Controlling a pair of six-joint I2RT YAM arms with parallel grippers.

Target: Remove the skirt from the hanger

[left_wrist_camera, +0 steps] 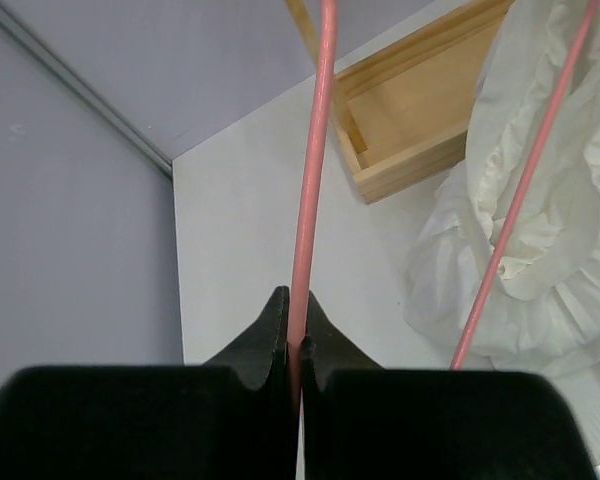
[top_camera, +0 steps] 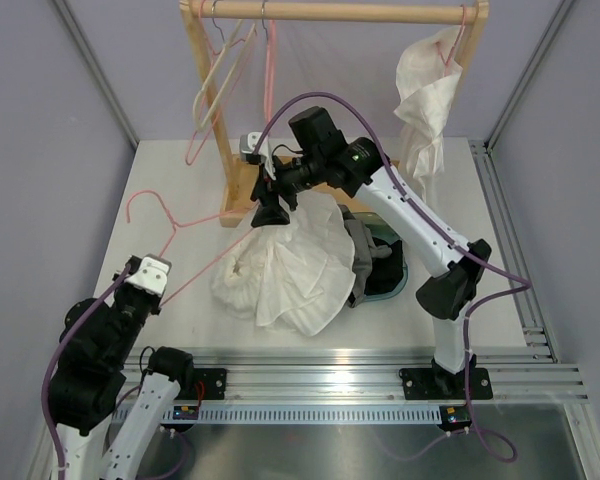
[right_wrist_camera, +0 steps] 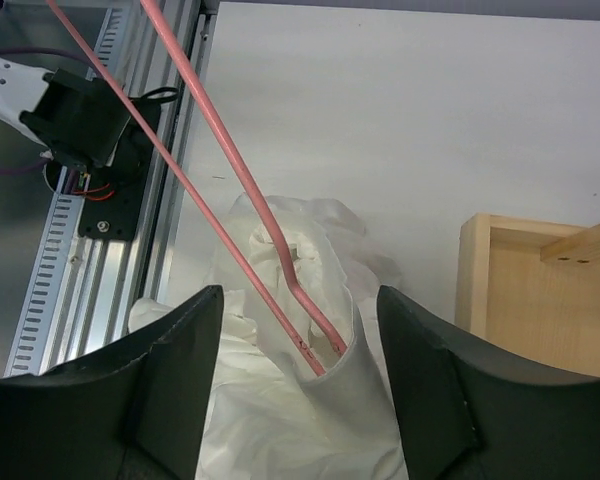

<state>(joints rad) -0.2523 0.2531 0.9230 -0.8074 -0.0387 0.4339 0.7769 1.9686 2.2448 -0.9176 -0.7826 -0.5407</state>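
Note:
A pink wire hanger (top_camera: 180, 225) is held up above the table, its far end inside a crumpled white skirt (top_camera: 290, 270). My left gripper (top_camera: 145, 275) is shut on the hanger's wire (left_wrist_camera: 315, 150), which runs straight out from between its fingers. My right gripper (top_camera: 270, 215) is open, jaws wide apart, just above the white skirt's band (right_wrist_camera: 400, 400), where the hanger wires (right_wrist_camera: 230, 160) enter it. A grey cloth (top_camera: 362, 250) lies bunched by the teal tub (top_camera: 395, 280), partly under the white skirt and apart from the hanger.
A wooden clothes rack (top_camera: 330, 12) stands at the back, its base (top_camera: 238, 190) beside my right gripper. Empty pink and cream hangers (top_camera: 220, 80) hang at its left, a white garment (top_camera: 425, 90) at its right. A metal rail (top_camera: 360, 360) runs along the near edge.

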